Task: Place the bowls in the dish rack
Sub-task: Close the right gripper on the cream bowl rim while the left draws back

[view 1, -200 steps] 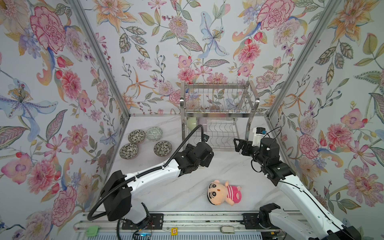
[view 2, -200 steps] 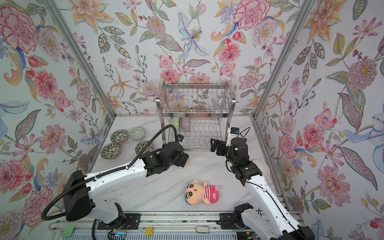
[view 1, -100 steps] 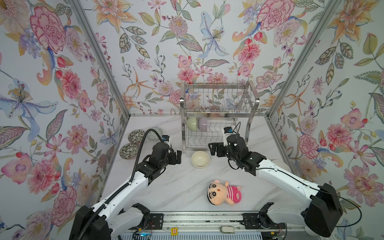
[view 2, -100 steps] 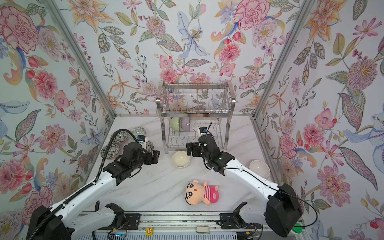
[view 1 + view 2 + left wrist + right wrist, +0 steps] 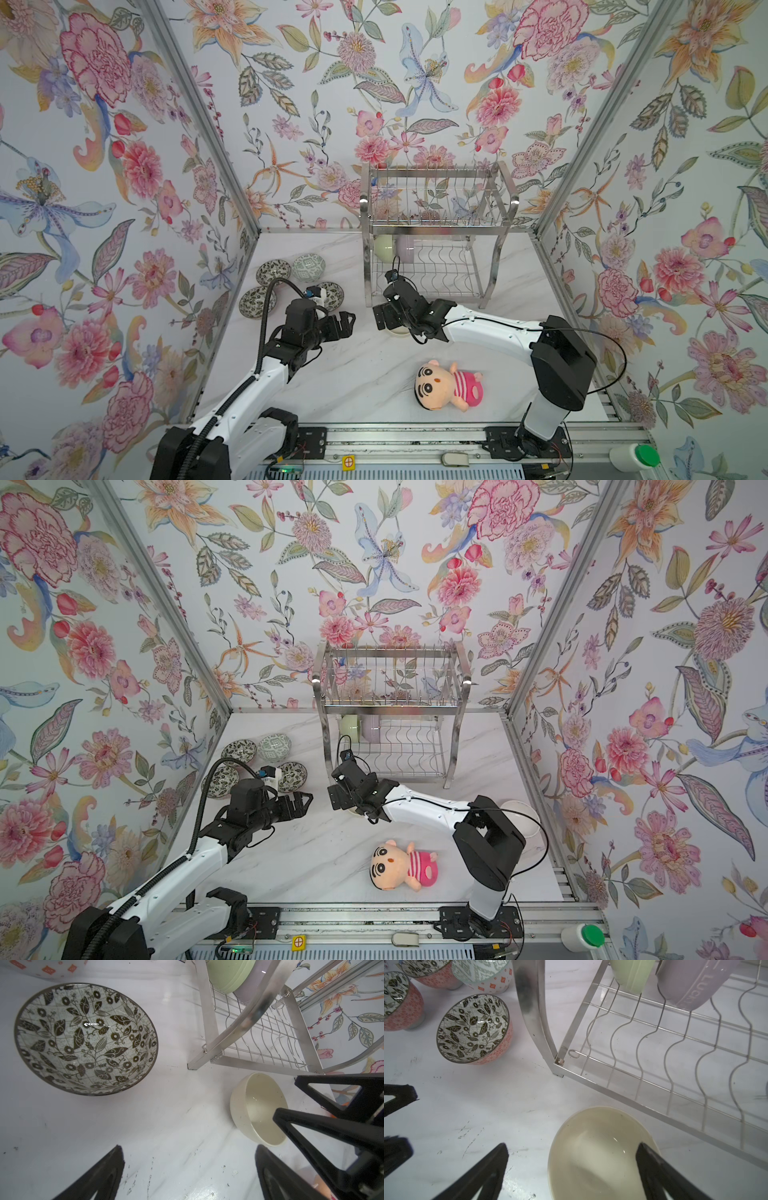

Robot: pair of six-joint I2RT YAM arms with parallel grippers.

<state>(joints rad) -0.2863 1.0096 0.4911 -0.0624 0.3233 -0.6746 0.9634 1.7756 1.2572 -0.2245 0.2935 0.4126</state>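
The steel dish rack [image 5: 432, 226] [image 5: 390, 707] stands at the back. On its lower tier a pale green bowl [image 5: 383, 248] [image 5: 631, 974] and a lavender bowl [image 5: 405, 250] [image 5: 691, 982] stand on edge. A cream bowl [image 5: 596, 1153] [image 5: 257, 1109] sits upright on the table before the rack's front left leg. My right gripper [image 5: 384, 318] [image 5: 571, 1167] hangs open over it, one finger above its inside and one beyond its rim. Several patterned bowls [image 5: 273, 272] [image 5: 473, 1028] sit at the left. My left gripper [image 5: 347, 322] [image 5: 189, 1167] is open and holds nothing.
A plush doll [image 5: 451, 384] [image 5: 405, 864] in a pink striped shirt lies at the front middle. A pale bowl [image 5: 524, 821] shows partly behind my right arm's elbow near the right wall. Floral walls close in the left, back and right sides.
My right gripper swung from the right side across to the cream bowl and now covers it from above. My left arm drew back from the middle toward the patterned bowls.
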